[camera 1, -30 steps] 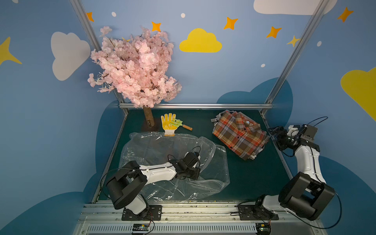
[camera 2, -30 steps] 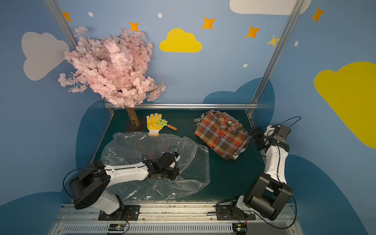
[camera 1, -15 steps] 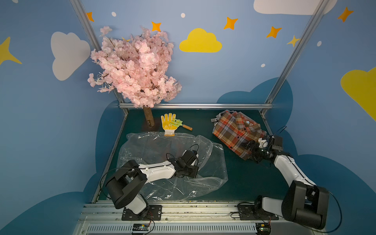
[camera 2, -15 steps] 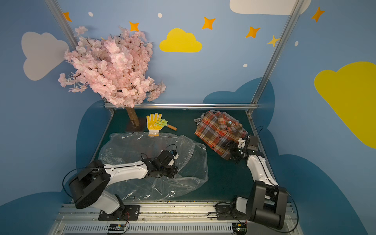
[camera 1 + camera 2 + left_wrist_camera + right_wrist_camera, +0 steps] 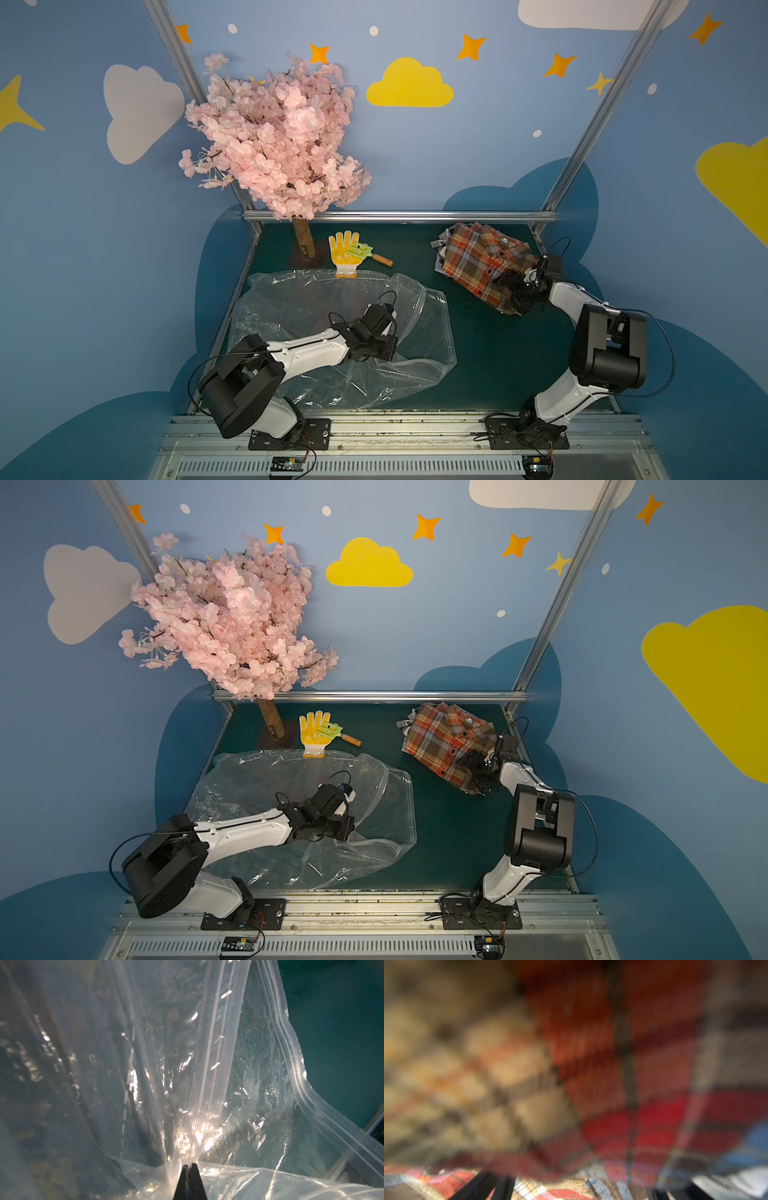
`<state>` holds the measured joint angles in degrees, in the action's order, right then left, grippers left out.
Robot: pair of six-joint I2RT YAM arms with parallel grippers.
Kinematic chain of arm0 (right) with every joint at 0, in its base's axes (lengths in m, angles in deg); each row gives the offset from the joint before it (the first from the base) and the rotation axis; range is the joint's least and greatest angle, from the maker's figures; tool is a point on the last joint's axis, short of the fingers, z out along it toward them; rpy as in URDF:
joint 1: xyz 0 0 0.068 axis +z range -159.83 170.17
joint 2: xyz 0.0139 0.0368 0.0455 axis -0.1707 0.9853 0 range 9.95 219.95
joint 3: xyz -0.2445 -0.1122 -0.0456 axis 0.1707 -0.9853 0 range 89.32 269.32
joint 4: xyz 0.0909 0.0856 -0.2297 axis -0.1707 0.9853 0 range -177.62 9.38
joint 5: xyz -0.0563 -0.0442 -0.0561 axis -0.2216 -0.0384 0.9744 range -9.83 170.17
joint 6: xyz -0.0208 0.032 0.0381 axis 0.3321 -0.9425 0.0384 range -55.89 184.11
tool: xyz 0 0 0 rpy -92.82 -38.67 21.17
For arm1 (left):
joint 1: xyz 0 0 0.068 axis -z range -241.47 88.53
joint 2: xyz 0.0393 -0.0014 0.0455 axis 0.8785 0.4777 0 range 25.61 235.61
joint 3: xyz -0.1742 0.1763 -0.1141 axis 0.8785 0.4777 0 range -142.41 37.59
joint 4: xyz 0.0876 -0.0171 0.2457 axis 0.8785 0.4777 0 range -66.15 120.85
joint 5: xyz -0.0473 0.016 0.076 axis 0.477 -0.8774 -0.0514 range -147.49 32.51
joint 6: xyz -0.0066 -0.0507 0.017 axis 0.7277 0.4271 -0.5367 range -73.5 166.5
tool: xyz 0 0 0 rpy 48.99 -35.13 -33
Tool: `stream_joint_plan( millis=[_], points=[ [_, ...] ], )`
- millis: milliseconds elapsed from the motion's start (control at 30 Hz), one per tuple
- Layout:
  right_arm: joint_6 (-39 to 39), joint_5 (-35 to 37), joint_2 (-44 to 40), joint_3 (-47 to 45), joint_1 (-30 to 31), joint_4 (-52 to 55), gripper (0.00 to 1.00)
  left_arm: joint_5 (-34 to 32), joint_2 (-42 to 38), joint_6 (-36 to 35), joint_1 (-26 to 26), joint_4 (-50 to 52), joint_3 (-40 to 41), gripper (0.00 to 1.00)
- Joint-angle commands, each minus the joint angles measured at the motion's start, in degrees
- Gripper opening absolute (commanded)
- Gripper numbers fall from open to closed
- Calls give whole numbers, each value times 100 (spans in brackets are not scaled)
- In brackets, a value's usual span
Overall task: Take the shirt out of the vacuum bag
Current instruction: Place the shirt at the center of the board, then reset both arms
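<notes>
Compared with one second ago, the right arm [image 5: 573, 299] has been brought from the right edge of the table onto the shirt, while the left arm [image 5: 307, 349] and the bag have been shifted only a little. At the left, the vacuum bag [image 5: 332, 299] is spread crumpled on the green table [image 5: 490, 353], and nothing is seen inside it. A fold of its clear plastic, near the zip-seal edge [image 5: 291, 1064], is pinched by the left gripper [image 5: 188, 1166], whose jaws are closed together on the film. Further right, close beside the bag, the plaid shirt [image 5: 478, 262] is laid folded at the far right corner of the table. The right gripper [image 5: 515, 291] is placed at the near corner of the shirt with its jaws spread wide. In the right wrist view only blurred plaid cloth is shown close to the lens, so it cannot be told whether the cloth is touched. The shirt is judged to be out of the bag, so the main work seems done. The new reach is probably meant for a fresh grasp or a tidier placing of the shirt.
</notes>
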<state>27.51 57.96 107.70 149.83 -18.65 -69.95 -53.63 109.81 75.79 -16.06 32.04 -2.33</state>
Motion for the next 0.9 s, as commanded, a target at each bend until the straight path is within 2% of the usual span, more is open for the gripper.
stream_joint_plan(
  millis=[0, 267, 500, 600, 867],
  points=[
    [304, 358, 246, 614, 161, 56, 89, -78, -130, -109, -67, 193, 144, 3],
    [793, 570, 929, 1690, 476, 565, 89, -33, -141, -93, -123, 164, 198, 3],
    [1054, 590, 785, 1906, 581, 428, 89, 27, 93, -52, -120, 97, 13, 3],
    [1083, 549, 420, 1739, 634, 284, 89, 69, 353, -85, -125, 52, -237, 3],
    [1035, 236, -1367, 735, 627, -77, 90, 255, 1146, -407, -208, 142, -1195, 3]
  ],
)
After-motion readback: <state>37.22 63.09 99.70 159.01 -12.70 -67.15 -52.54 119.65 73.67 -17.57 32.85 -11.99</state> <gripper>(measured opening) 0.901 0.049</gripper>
